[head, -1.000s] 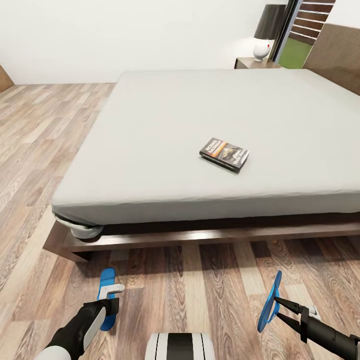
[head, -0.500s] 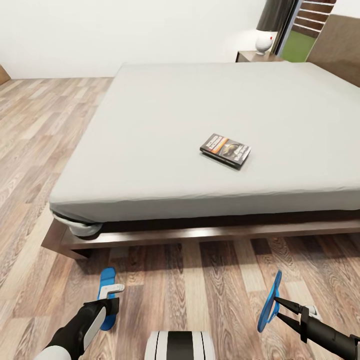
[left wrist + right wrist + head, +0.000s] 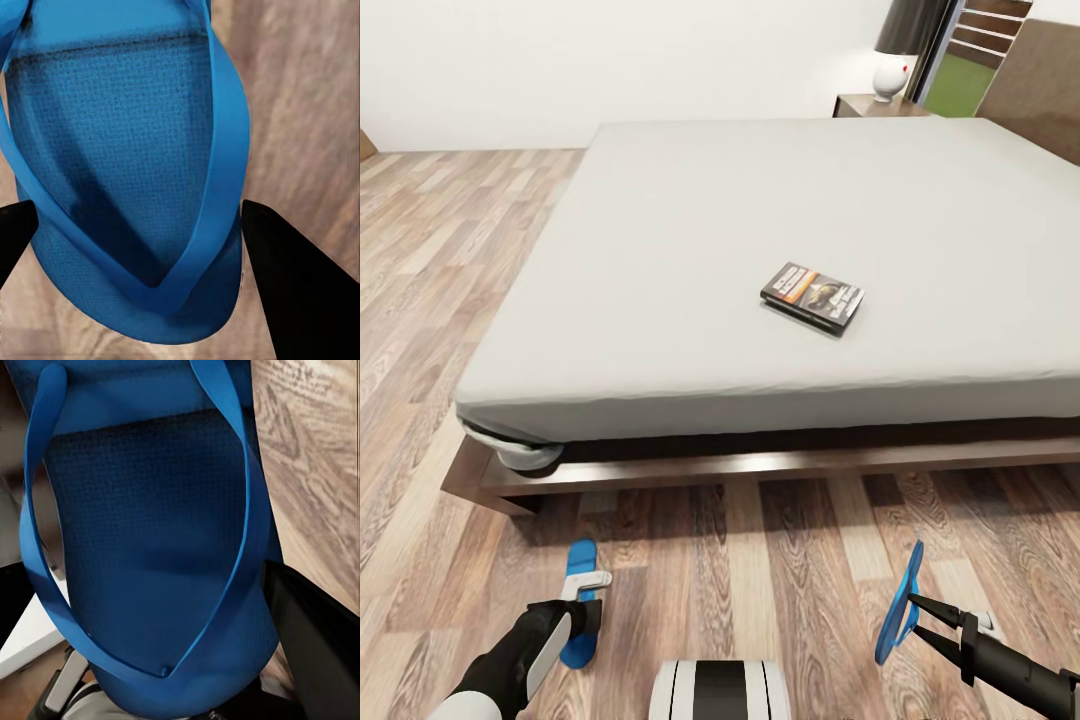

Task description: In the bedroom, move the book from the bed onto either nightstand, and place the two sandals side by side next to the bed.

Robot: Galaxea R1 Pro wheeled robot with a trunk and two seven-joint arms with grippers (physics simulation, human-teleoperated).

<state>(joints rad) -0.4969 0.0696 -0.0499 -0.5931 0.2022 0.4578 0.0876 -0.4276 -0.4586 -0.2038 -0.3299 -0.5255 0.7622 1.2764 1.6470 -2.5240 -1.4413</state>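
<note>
Brown wood-plank floor (image 3: 780,590) spreads across the bedroom beneath a plain white wall (image 3: 610,60), and the bed (image 3: 780,250) takes up most of the head view, its pale grey mattress sitting on a dark wooden frame whose near rail runs across the middle of the picture.

At the lower left, the left gripper (image 3: 582,612) hangs low over the planks with the left sandal (image 3: 578,600) between its fingers. That sandal lies roughly flat, close to the floor, its toe end pointing away from the bed; whether it touches the planks cannot be told. In the left wrist view the blue sandal (image 3: 127,172) sits between the two dark fingertips (image 3: 296,277), which close against its edges, so the fingers are clamped on it.

On the mattress, a little right of centre and well back from the near edge, lies the book (image 3: 812,296), flat, its dark cover with an orange band facing up.

At the lower right, the right gripper (image 3: 912,606) grips the right sandal (image 3: 900,600), which stands on edge, nearly upright, above the floor in front of the bed. The right wrist view shows its blue sole and straps (image 3: 150,532) close up, pinched in the jaws.

At the far right corner, beyond the bed, the nightstand (image 3: 875,105) stands against the wall, carrying a lamp (image 3: 895,62) with a white base and a dark shade.
</note>
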